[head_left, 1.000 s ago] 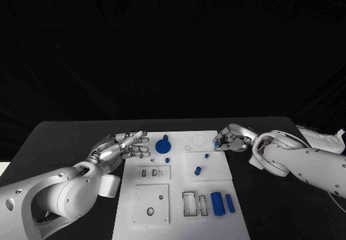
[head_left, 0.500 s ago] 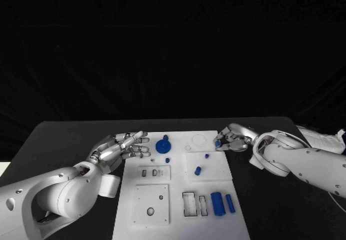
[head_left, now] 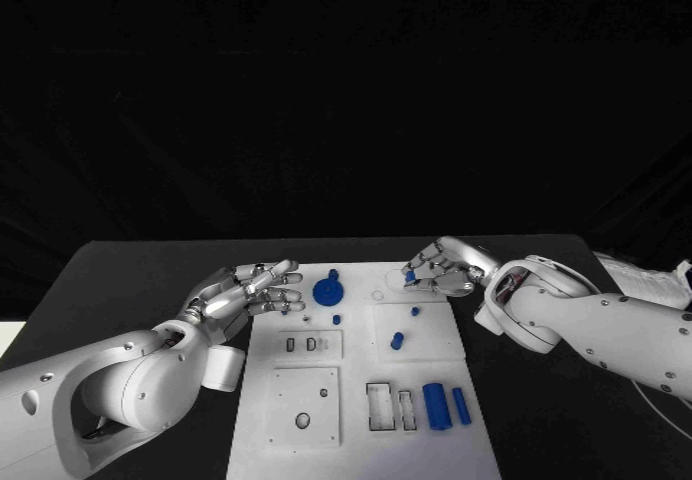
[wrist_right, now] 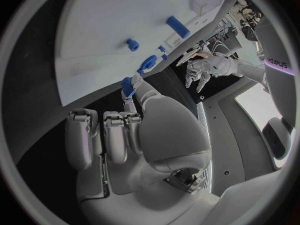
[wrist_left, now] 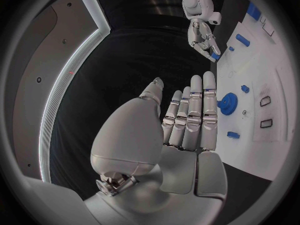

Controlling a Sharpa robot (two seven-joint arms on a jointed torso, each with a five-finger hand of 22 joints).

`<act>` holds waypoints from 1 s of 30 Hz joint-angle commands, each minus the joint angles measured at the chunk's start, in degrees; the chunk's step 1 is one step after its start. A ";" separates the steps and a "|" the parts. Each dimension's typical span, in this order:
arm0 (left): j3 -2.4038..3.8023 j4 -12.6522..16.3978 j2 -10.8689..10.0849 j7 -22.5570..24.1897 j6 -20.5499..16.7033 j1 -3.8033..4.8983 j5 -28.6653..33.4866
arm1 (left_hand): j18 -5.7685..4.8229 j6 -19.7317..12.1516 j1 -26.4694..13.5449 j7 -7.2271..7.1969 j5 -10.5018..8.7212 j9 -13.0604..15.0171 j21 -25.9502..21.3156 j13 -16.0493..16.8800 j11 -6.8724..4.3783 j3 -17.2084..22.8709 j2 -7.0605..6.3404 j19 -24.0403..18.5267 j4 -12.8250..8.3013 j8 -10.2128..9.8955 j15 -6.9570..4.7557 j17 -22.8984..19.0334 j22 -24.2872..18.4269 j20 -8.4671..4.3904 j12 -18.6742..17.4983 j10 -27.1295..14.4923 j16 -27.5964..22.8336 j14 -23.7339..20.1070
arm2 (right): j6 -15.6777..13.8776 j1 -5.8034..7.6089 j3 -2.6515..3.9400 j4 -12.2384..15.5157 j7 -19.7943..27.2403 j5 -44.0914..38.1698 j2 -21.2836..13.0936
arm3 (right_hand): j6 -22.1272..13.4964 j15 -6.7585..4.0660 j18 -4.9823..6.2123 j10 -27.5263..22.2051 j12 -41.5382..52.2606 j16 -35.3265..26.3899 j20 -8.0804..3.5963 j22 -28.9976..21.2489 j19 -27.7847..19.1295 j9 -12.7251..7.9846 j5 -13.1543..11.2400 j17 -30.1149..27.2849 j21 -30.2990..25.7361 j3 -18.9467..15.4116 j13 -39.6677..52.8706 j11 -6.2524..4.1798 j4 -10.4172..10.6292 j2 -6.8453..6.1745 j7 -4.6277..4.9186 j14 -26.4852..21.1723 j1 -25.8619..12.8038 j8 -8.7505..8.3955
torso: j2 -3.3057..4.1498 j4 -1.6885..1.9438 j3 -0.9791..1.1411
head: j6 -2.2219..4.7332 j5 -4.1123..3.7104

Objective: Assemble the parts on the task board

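Observation:
The white task board (head_left: 361, 380) lies in the middle of the black table. My right hand (head_left: 441, 267) hovers over the board's far right part and pinches a small blue part (head_left: 410, 276) between thumb and finger; the right wrist view shows that part (wrist_right: 127, 86) at the fingertips. My left hand (head_left: 255, 289) floats at the board's far left edge, fingers spread, holding nothing. A blue gear (head_left: 327, 292) sits just right of it, also seen as the gear (wrist_left: 229, 104) in the left wrist view. Small blue parts (head_left: 395, 341) lie mid-board.
Two longer blue cylinders (head_left: 436, 407) lie at the board's near right beside rectangular slots (head_left: 378, 407). A grey-white plate with an oval hole (head_left: 302, 408) takes up the near left. Black table (head_left: 130, 290) flanks the board on both sides.
My right hand has moved left from the board's right edge to above its far part, carrying the small blue part. The left hand has barely shifted.

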 commanded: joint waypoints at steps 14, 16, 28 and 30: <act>0.02 -4.15 1.45 0.33 1.61 -0.06 0.61 | 0.59 -0.05 0.46 0.36 -0.29 0.02 0.31 0.01 0.02 -0.04 0.05 -0.40 -0.44 -0.38 0.02 0.11 -0.06 0.19 -0.27 -0.26 -0.30 -0.26 | -1.49 -3.02 -1.02 5.37 -9.29 -9.59 9.61 | 2.61 -0.45 -0.48 4.86 -0.49 0.34 -0.41 2.47 1.62 0.56 0.08 15.10 -0.03 0.80 13.58 -0.49 1.06 0.36 -1.66 6.07 -1.17 0.60 | -2.27 0.66 -1.05 | -3.38 4.18; 0.02 -4.41 1.49 0.34 1.64 -0.06 0.69 | 0.59 -0.05 0.46 0.36 -0.29 0.02 0.31 0.01 0.02 -0.04 0.05 -0.40 -0.44 -0.38 0.02 0.11 -0.06 0.19 -0.27 -0.26 -0.30 -0.26 | -1.34 -3.67 -1.17 5.11 -9.71 -10.75 10.74 | 2.61 -0.46 -0.47 4.84 -0.54 0.34 -0.41 2.45 1.61 0.55 0.07 15.10 -0.05 0.80 13.55 -0.49 1.08 0.36 -1.66 6.07 -1.22 0.60 | -2.36 0.69 -1.12 | -3.52 4.41; 0.02 -4.64 1.69 0.28 1.91 -0.06 0.96 | 0.59 -0.05 0.46 0.36 -0.29 0.02 0.31 0.01 0.02 -0.04 0.05 -0.40 -0.44 -0.38 0.02 0.11 -0.06 0.19 -0.27 -0.26 -0.30 -0.26 | 1.96 -6.34 -1.71 2.32 -13.22 -15.95 15.74 | 2.51 -0.48 -0.43 4.72 -0.83 0.34 -0.45 2.22 1.53 0.50 -0.16 15.10 -0.17 0.74 13.40 -0.50 1.04 0.01 -1.66 6.07 -1.50 0.49 | -2.49 0.82 -1.36 | -4.12 4.68; 0.02 -4.54 1.72 0.23 1.96 -0.06 0.96 | 0.59 -0.05 0.46 0.36 -0.29 0.02 0.31 0.01 0.02 -0.04 0.05 -0.40 -0.44 -0.38 0.02 0.11 -0.06 0.19 -0.27 -0.26 -0.30 -0.26 | 2.49 -6.42 -1.77 1.68 -13.62 -16.11 16.28 | 2.50 -0.48 -0.41 4.66 -0.96 0.34 -0.45 2.16 1.51 0.50 -0.17 15.10 -0.20 0.74 13.32 -0.50 1.04 0.00 -1.66 6.07 -1.50 0.48 | -2.50 0.76 -1.37 | -4.08 4.52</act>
